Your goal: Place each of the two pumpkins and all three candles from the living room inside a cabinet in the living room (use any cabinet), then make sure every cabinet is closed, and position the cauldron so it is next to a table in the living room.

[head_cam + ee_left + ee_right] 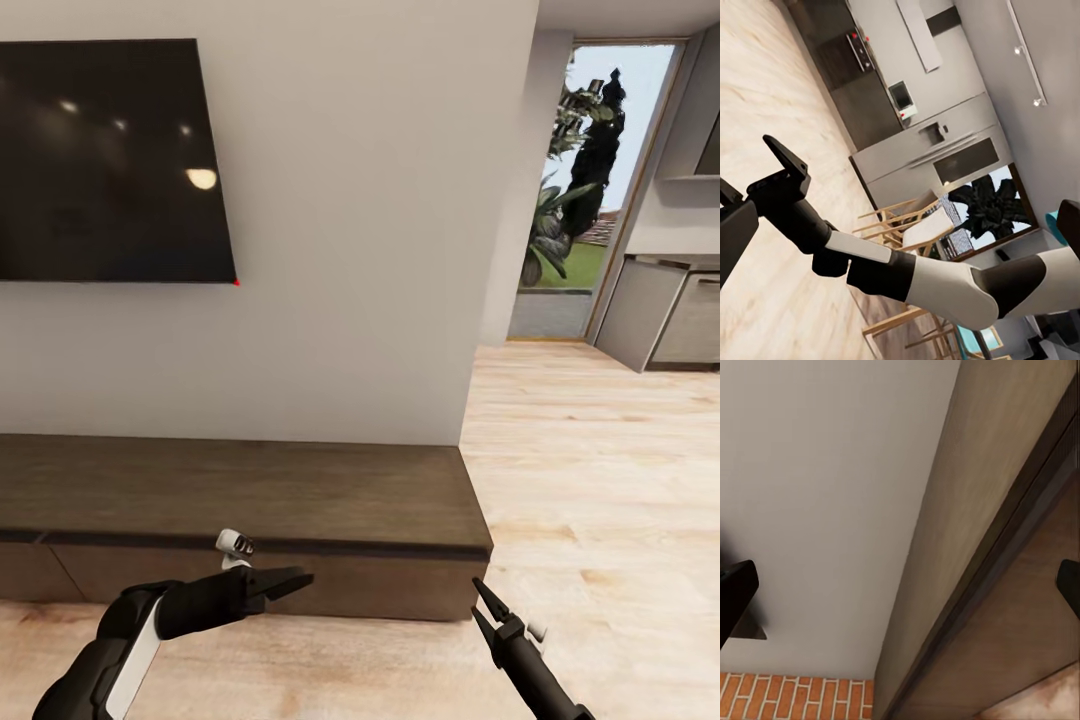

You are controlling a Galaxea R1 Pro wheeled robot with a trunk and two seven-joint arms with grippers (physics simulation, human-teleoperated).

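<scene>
The long low dark-brown cabinet (pixel 250 490) runs along the wall straight ahead, its flat top bare and both fronts looking shut. My left gripper (pixel 288 586) hovers open in front of the right-hand front, pointing right, with nothing in it. Just past the cabinet's right end, my right gripper (pixel 482 603) is open and empty, low over the floor; the left wrist view shows it (pixel 754 176) from the side. In the right wrist view the cabinet (pixel 967 510) shows close up. Pumpkins, candles, cauldron and table are out of view.
A black TV (pixel 100 160) hangs on the white wall above the cabinet. The wall ends at a corner (pixel 500 250); right of it, wood floor (pixel 600 480) leads to a glass garden door (pixel 590 200) and grey kitchen units (pixel 670 310). Red brick (pixel 795 697) shows beside the cabinet.
</scene>
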